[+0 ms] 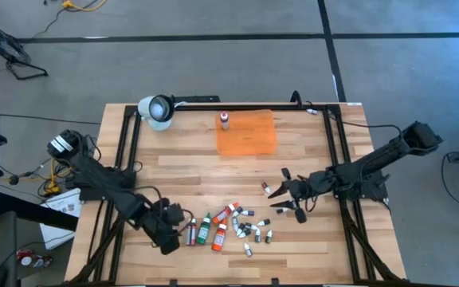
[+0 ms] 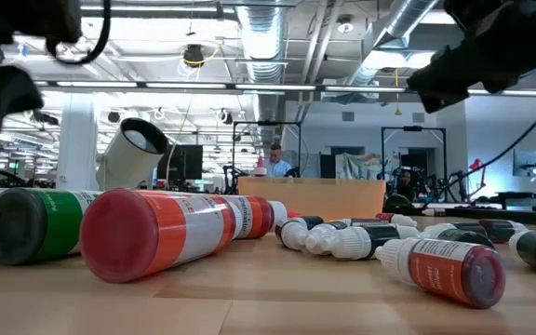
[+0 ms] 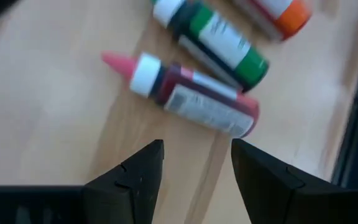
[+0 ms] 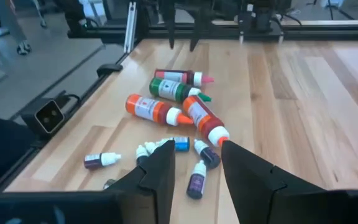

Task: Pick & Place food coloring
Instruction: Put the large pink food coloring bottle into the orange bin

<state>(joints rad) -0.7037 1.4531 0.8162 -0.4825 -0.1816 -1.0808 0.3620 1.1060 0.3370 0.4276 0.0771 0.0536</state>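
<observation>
The food coloring [image 1: 231,226] lies heaped on the wooden table [image 1: 182,171] near its front edge, with one lone bottle [image 1: 224,119] standing upright on the orange mat [image 1: 246,131] at twelve o'clock from the heap. The tiny droppers [image 4: 199,180] overlap, so their number is hard to tell, and their labels are too small to read. The left gripper [image 1: 172,226], fingers spread with nothing between them, hovers at nine o'clock from the heap, just beside the pink bottle [image 3: 194,96]. The right gripper [image 1: 287,194], also spread and empty, hangs at two o'clock from it.
</observation>
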